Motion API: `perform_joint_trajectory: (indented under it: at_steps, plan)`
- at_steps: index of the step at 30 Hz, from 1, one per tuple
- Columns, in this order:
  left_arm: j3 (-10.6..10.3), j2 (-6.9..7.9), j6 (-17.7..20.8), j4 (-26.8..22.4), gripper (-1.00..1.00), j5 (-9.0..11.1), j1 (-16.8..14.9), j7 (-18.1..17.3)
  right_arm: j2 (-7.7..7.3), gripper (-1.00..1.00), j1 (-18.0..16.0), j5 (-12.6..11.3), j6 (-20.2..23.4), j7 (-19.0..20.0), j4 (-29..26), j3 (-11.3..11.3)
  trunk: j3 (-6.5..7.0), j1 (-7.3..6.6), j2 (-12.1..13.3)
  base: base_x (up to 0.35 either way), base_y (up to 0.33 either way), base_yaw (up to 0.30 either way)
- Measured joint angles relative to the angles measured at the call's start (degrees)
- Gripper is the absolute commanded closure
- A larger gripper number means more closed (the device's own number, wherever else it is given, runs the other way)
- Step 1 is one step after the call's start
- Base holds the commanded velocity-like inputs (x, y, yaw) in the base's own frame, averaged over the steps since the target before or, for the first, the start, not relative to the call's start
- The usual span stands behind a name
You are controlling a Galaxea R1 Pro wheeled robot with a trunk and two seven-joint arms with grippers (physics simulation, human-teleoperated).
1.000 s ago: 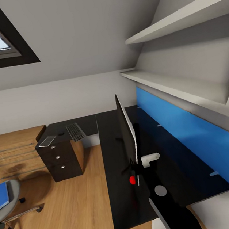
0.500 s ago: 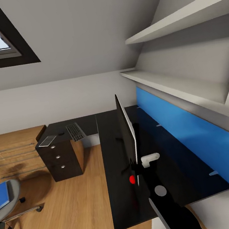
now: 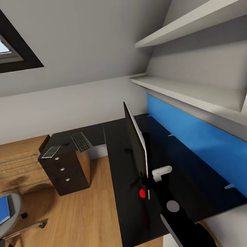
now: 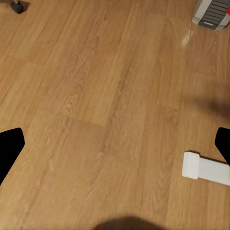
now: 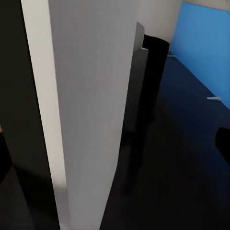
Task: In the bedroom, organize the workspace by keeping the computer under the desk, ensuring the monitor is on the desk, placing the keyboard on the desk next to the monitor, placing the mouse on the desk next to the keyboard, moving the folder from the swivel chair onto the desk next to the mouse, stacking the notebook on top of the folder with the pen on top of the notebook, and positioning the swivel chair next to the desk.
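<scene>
Monitor (image 3: 138,143) stands edge-on upon the desk (image 3: 128,202), thin and upright; the right gripper (image 3: 149,183) sits at its near lower edge, fingers straddling the panel. In the right wrist view the light-grey back (image 5: 86,105) lies between spread fingertips (whether they press it cannot be told). Left gripper (image 4: 115,148) hangs spread over bare wooden floor, near a grey computer (image 4: 211,12) and a white desk leg (image 4: 206,168). Desk top is glossy black, backed by a blue panel (image 3: 198,143). Keyboard (image 3: 81,141) lies on the far wing above dark drawers (image 3: 65,170). Blue folder (image 3: 1,210) rests on the swivel chair (image 3: 8,229), well apart from the desk. White shelves (image 3: 198,91) line the sloped wall.
</scene>
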Motion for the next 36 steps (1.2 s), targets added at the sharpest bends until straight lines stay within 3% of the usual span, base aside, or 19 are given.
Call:
perform_joint_trajectory:
  at_steps: [17, 36]
  plan:
    - [0.01, 0.0, -0.01, 0.01, -1.0, 0.01, 0.0, 0.05, 0.0, -1.0, 0.0, -0.01, 0.0, 0.01, 0.01, 0.0, 0.0, 0.0, 0.0, -0.002, -0.035, 0.0]
    - [0.01, 0.0, 0.05, 0.04, -1.0, 0.01, 0.0, 0.08, 0.02, -1.0, 0.0, 0.0, -0.06, 0.0, 0.83, 0.25, 0.0, 0.0, 0.0, -0.085, 0.139, 0.0]
